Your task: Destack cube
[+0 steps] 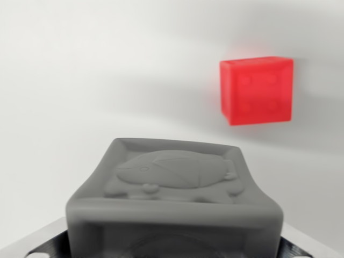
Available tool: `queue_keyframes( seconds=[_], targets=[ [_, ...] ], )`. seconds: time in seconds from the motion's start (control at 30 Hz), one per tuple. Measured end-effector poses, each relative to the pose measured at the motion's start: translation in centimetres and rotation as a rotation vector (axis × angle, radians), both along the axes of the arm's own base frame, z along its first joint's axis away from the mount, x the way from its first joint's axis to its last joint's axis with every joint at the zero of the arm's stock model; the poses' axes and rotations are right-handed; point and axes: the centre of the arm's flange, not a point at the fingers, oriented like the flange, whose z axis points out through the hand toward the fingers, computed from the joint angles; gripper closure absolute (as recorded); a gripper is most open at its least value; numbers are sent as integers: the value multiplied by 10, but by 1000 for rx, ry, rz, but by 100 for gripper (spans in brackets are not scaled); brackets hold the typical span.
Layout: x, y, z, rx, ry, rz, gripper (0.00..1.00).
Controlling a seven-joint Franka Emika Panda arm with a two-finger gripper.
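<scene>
Grey cube (pixel 174 201) with an embossed animal fills your lower wrist view, close to the camera. Red cube (pixel 257 90) sits apart, upper right, on the white desk (pixel 80 80). Pincer state: closed on the grey cube.

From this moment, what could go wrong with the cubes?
1. The grey block fills the bottom of the wrist view, very close to the camera, held in the pincer; if the grip is loose, the block may slip.
2. The red cube lies apart on the white surface, toward the wrist view's right. A move that way could knock it.
</scene>
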Motion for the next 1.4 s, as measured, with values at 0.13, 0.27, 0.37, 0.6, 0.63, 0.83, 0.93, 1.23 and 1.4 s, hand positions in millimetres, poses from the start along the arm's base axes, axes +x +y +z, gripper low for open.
queue_keyframes(
  seconds=[0.13,0.27,0.37,0.6,0.63,0.83,0.93,1.23,1.4],
  targets=[
    [-3,6,-2,0,0,-9,100],
    [-6,13,-4,0,0,-17,100],
    [-9,18,-6,0,0,-24,100],
    [-15,30,-9,-1,0,-38,100],
    [-15,31,-9,-1,0,-41,100],
    [-20,41,-12,-1,0,-53,100],
    [-23,46,-14,-1,0,-61,100],
    [-30,62,-18,-1,0,-80,100],
    [-34,70,-20,-1,-1,-91,100]
  ],
)
